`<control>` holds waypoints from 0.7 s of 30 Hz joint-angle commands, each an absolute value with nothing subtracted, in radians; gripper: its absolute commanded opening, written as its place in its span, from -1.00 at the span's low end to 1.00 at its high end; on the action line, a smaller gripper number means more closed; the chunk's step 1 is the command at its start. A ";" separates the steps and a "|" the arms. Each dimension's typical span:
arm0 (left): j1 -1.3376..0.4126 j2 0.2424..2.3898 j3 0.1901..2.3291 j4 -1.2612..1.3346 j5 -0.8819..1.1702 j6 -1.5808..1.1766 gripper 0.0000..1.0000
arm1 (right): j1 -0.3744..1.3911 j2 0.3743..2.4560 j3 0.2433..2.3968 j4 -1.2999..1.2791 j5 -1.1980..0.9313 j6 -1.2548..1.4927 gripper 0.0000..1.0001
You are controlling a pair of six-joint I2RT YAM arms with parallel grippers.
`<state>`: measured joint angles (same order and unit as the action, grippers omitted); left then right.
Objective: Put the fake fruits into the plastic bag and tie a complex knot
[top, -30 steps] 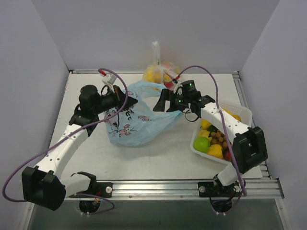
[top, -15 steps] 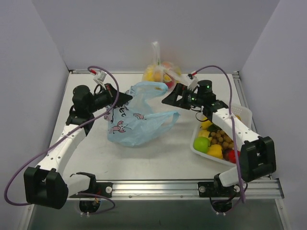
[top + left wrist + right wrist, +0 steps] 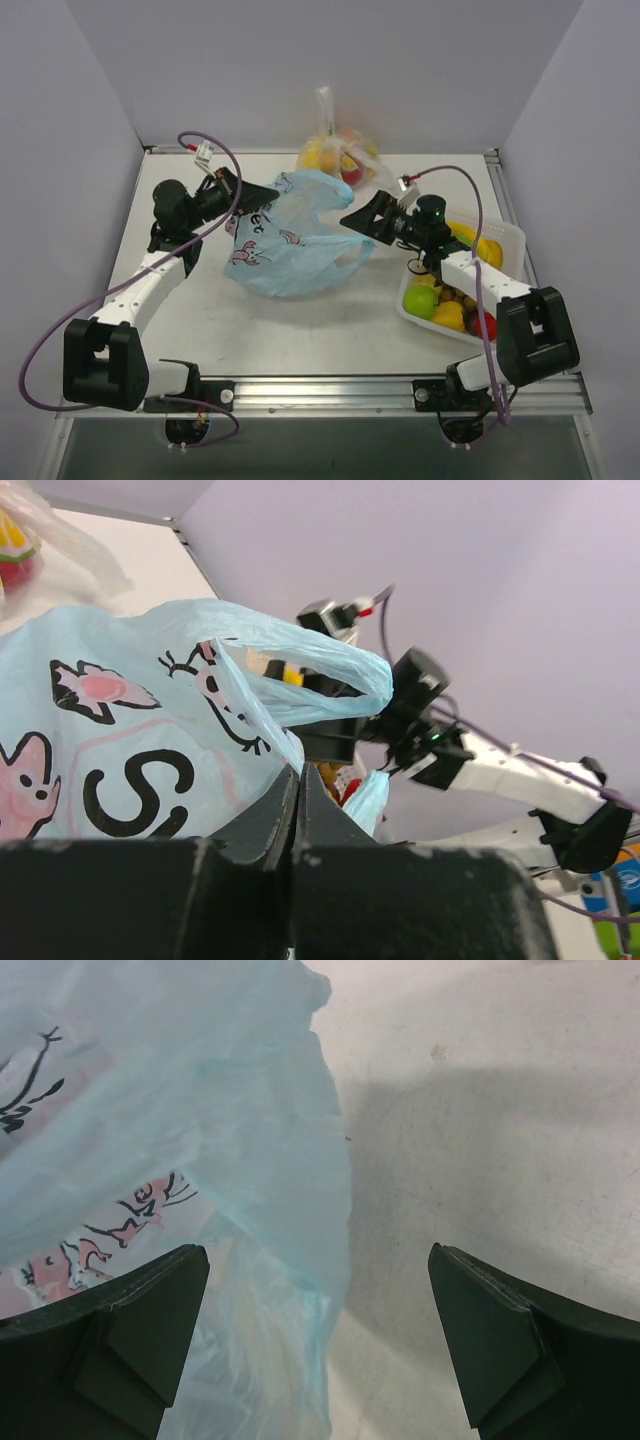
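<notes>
The light-blue plastic bag (image 3: 290,245) with its pink-and-black cartoon print lies mid-table. My left gripper (image 3: 248,203) is shut on the bag's upper left edge and holds it raised. In the left wrist view the jaws (image 3: 297,772) pinch the plastic beside a handle loop (image 3: 330,675). My right gripper (image 3: 352,222) is open and empty just over the bag's right edge. In the right wrist view the gripper (image 3: 320,1310) spans the bag (image 3: 200,1110) and bare table. The fake fruits, among them a green apple (image 3: 421,301) and a lemon (image 3: 449,316), lie in the basket. No knot shows.
A white basket (image 3: 508,240) with the fruits stands at the right, under my right forearm. A clear bag of fruit (image 3: 335,152) with a twisted white neck stands against the back wall. Grey walls close in the left, back and right.
My right forearm has shifted to the right over the basket, its gripper staying by the bag's right edge. My left gripper has drawn the bag's edge slightly left and back.
</notes>
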<state>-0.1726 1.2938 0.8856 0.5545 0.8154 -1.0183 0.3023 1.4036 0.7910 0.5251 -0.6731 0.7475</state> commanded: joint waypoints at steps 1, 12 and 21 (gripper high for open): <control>-0.155 1.322 0.851 0.764 0.815 -1.184 -1.00 | 0.305 1.445 0.680 1.004 -0.637 0.940 1.00; -0.143 1.342 0.830 0.810 0.808 -1.235 -1.00 | 0.457 1.549 0.733 1.025 -0.620 0.854 1.00; -0.118 1.338 0.790 0.851 0.827 -1.307 -1.00 | 0.483 1.709 0.793 0.933 -0.549 0.864 0.51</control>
